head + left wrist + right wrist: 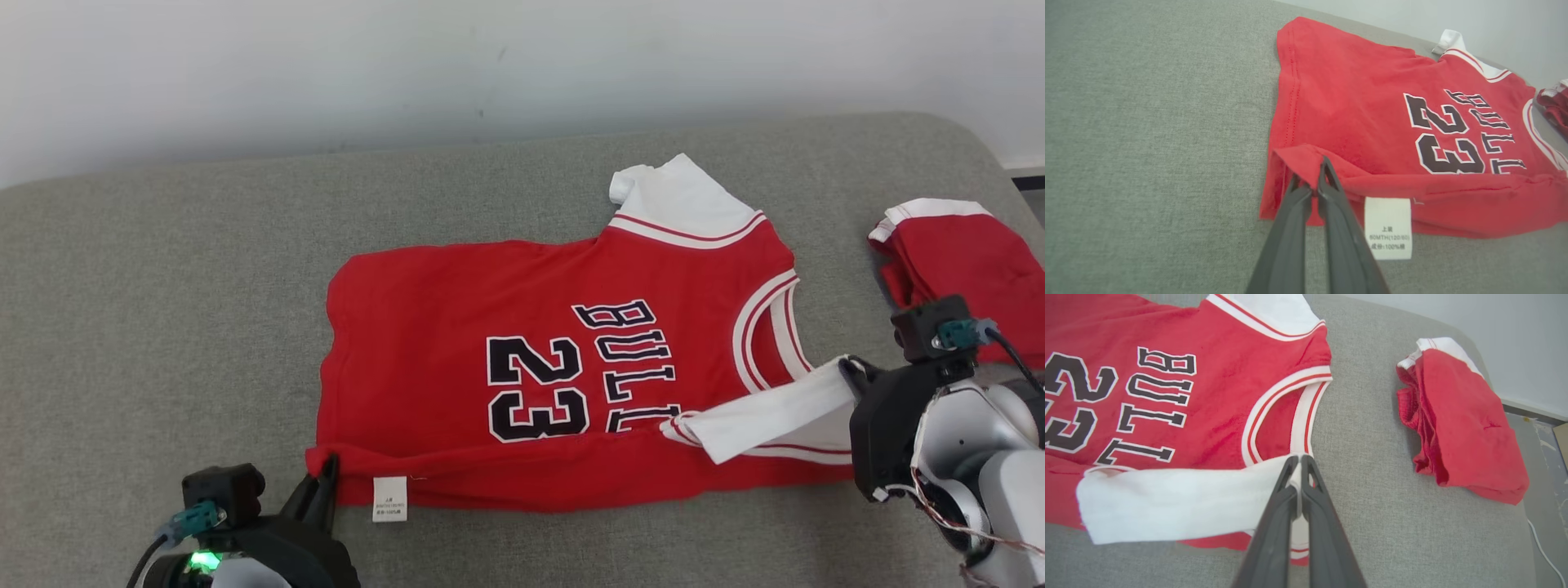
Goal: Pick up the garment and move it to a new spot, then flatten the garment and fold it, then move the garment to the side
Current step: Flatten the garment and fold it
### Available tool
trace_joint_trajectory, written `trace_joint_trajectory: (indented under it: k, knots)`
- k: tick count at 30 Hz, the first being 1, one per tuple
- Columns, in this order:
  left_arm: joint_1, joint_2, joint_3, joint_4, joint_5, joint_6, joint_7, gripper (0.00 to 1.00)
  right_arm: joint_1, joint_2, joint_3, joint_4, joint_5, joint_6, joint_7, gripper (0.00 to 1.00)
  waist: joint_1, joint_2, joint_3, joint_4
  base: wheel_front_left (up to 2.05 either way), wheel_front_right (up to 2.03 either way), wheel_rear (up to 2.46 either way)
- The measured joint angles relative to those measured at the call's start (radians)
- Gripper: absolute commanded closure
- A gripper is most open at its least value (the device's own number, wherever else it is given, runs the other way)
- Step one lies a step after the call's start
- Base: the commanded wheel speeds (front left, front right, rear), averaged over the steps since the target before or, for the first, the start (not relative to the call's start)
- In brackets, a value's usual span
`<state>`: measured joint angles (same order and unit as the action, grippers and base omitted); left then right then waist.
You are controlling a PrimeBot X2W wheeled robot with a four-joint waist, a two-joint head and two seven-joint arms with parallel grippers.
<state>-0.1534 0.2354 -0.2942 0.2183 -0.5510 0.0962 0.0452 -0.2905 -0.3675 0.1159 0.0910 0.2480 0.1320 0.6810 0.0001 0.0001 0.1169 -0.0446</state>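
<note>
Left gripper (1310, 179) is clenched tight on the jersey's (506, 327) near hem corner, red cloth pinched between both fingers and lifted into a small peak. Right gripper (1299, 465) is clamped on the white sleeve (1167, 502), right beside the striped neckline trim. Between the two grips the jersey's near edge is rolled over on itself, and a white care label (389, 498) hangs out just beside the left fingers. The jersey lies across the middle of the grey cushion (163, 327), number up, collar toward the right edge. There's wide bare cushion to its left and a clear strip along the far edge below the wall (326, 65). To the right, a folded red garment (963, 261) sits by the right edge, a gap apart from the collar.
</note>
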Motion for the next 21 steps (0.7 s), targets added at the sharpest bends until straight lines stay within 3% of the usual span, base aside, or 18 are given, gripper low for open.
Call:
trace_joint_trajectory:
  k: [14,15,16,17,18,19,21]
  knots:
    - [-0.119,-0.008,-0.009,0.105,0.007,0.008,0.009,1.0,-0.169,-0.018,0.066,0.2,-0.004,0.0,-0.179,1.0,0.0,0.0,0.06,0.015,0.0,0.0,0.0]
    - [-0.126,-0.01,-0.009,0.109,0.007,0.009,0.009,1.0,-0.176,-0.015,0.071,0.211,-0.005,0.0,-0.19,0.88,0.0,0.0001,0.062,0.016,0.0,0.0,0.0]
    - [-0.131,-0.011,-0.009,0.113,0.007,0.009,0.009,1.0,-0.184,-0.013,0.074,0.221,-0.006,0.0,-0.198,0.88,0.0,0.0,0.064,0.016,0.0,0.0,0.0]
    - [-0.135,-0.012,-0.01,0.116,0.008,0.009,0.007,0.62,-0.191,-0.009,0.078,0.23,-0.006,0.0,-0.209,0.6,0.0,0.0,0.066,0.017,0.0,0.0,0.0]
    - [-0.138,-0.013,-0.012,0.119,0.011,0.01,0.001,0.13,-0.197,-0.002,0.077,0.24,-0.006,0.0,-0.222,0.0,0.0,0.0,0.067,0.017,0.0,0.0,0.0]
    - [-0.143,-0.016,-0.012,0.122,0.012,0.011,-0.002,0.0,-0.202,0.003,0.077,0.25,-0.005,0.0,-0.236,0.0,0.0001,0.0001,0.068,0.017,0.0,0.0,0.0]
    - [-0.149,-0.02,-0.015,0.127,0.014,0.014,-0.011,0.0,-0.211,0.008,0.081,0.265,-0.008,0.0,-0.267,0.0,0.0,0.0,0.068,0.018,0.0,0.0,0.0]
